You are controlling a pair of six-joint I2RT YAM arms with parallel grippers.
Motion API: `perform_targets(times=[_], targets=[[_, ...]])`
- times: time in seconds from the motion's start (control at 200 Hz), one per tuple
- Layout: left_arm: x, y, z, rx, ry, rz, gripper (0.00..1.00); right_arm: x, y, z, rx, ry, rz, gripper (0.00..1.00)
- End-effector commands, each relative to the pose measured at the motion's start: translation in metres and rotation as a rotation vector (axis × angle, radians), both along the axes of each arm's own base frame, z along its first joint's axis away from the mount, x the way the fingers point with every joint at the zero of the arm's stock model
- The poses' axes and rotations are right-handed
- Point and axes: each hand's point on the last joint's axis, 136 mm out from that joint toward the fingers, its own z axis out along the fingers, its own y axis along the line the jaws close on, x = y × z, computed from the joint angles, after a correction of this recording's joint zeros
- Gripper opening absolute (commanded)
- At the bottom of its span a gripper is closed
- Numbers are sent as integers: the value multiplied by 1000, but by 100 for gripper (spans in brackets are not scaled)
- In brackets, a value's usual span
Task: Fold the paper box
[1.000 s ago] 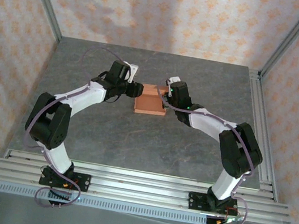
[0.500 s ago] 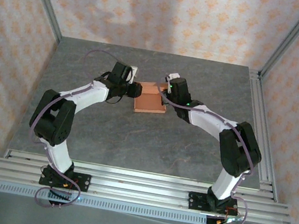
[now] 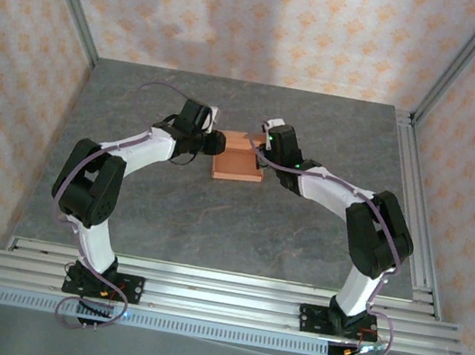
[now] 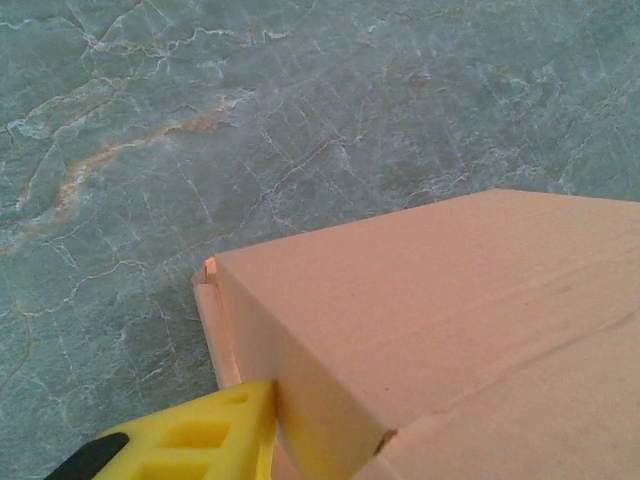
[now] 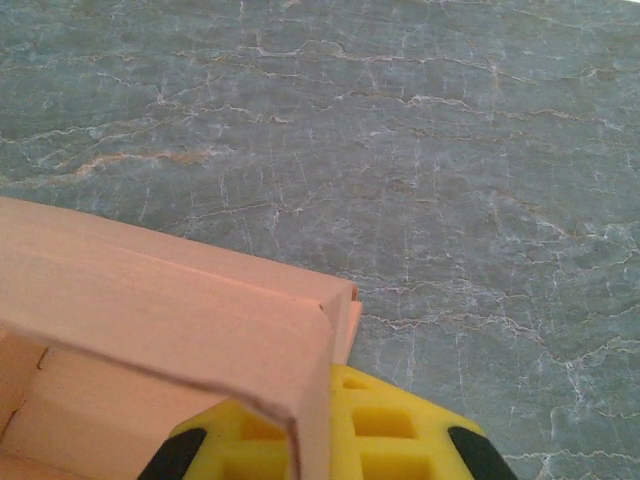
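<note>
Table (image 3: 211, 228): nothing new, and the box is the only thing on it.

Left arm (image 3: 132, 151) has swung its elbow inward over the last second and kept its wrist at the box. Right arm (image 3: 335, 194) has crept a little toward the far side.

Paper box (image 3: 238, 161) sits mid-table between the two wrists, in about the same spot as before. It is already a low box with its walls up, and the interior shows in the right wrist view.

Left claw (image 3: 218, 143) is now at the box's left wall. One yellow finger (image 4: 190, 445) lies against the outside of the card at the corner and the other isn't visible, so I cannot tell whether it grips.

Right claw (image 3: 261, 143) is closed down thin on the box's right wall at the far corner. A yellow finger (image 5: 400, 430) is outside the card, and the wall edge crosses in front of it.

Read: the right side is pinned and the left is there as a brace. The box is probably late in the fold, with the left corner flap still to seat. Risk: squeezing could bow the thin wall.
</note>
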Motion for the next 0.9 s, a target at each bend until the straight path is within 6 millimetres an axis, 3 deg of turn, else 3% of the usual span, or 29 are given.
perform_targets(times=[0.0,0.38,0.716,0.896], targets=[[7,-9,11,-23,-31,-17,30,0,2,-6,9,-25,4,0],[-2,-7,7,-19,-21,-29,30,-8,3,-25,19,-47,-1,0],[-5,-7,5,-18,-21,-37,30,-7,4,3,46,41,-58,0],[-4,-9,5,-22,-25,-44,30,-7,3,6,19,102,-72,0]])
